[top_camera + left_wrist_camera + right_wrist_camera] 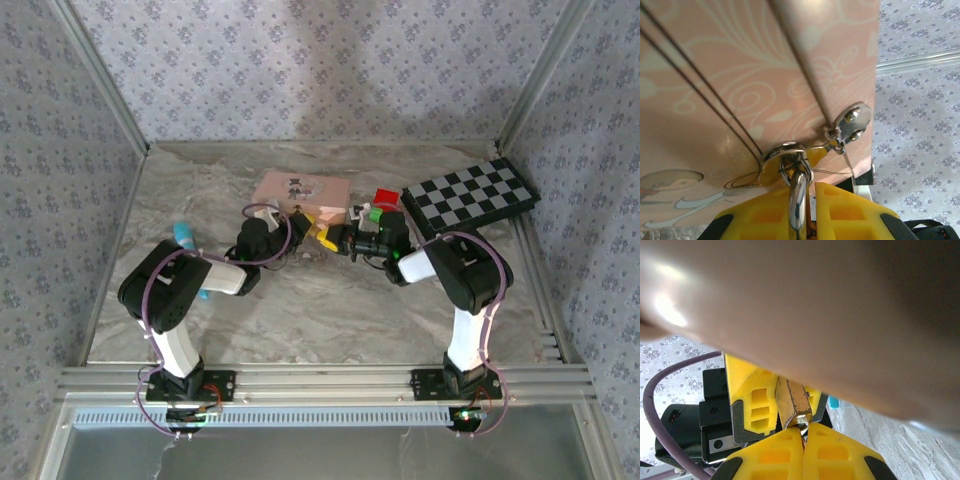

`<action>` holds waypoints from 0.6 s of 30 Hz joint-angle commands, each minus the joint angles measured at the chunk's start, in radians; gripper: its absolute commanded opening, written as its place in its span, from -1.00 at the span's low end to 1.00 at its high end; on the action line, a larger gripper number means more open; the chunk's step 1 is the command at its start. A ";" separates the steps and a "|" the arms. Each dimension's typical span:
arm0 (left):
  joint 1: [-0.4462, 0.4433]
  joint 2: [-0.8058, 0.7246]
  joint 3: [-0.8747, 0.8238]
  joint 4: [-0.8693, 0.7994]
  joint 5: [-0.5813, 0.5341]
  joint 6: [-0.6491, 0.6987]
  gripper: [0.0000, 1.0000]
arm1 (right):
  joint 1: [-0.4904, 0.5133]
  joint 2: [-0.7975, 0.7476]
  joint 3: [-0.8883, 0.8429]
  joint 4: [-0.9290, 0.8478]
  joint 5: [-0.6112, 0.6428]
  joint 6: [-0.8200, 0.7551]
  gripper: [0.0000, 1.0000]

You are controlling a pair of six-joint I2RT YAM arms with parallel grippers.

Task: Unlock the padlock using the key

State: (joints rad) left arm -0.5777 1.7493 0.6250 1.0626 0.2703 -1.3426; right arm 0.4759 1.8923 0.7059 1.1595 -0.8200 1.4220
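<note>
Left wrist view: the pink box (740, 75) occupies the upper left of the frame, and its silver hasp (852, 122) is seen at centre right. The padlock (797, 197) appears to be hooked through the hasp ring at lower centre. Its brass body is clamped between the yellow fingers (765, 212) of the left gripper (809, 195). This hold is judged to act as a brace, so that the lock is not swung or twisted when torque is applied.

In the right wrist view, the brass body of the padlock is shown at centre frame, flanked by the left gripper's fingers. The right gripper (802, 447) is placed at the bottom edge, fingers pressed together on a small silver part taken to be the key (801, 427). This part meets the lower end of the body; its depth of insertion cannot be told.

In the top external view, both grippers are set nose to nose just below the box at centre frame. The shackle is not yet released, and a rotation of the key is judged to be required next
</note>
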 commanded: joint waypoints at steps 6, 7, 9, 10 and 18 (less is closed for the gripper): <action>-0.038 -0.092 -0.052 -0.069 0.087 0.036 -1.00 | -0.007 -0.074 -0.014 0.048 0.114 -0.043 -0.22; -0.038 -0.094 -0.045 -0.074 0.070 0.040 -1.00 | -0.011 -0.089 -0.035 0.038 0.124 -0.052 -0.01; -0.041 -0.093 -0.033 -0.082 0.038 0.041 -1.00 | -0.011 -0.124 -0.077 0.014 0.155 -0.080 0.12; -0.041 -0.090 -0.029 -0.081 0.029 0.041 -1.00 | -0.008 -0.140 -0.095 -0.001 0.174 -0.099 0.13; -0.057 -0.085 -0.021 -0.092 -0.036 0.045 -1.00 | 0.056 -0.274 -0.187 -0.143 0.304 -0.209 0.07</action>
State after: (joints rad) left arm -0.6250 1.6775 0.5880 0.9298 0.2489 -1.3243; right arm 0.5064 1.6581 0.5404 1.0882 -0.5964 1.2819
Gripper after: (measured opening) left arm 0.120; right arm 0.538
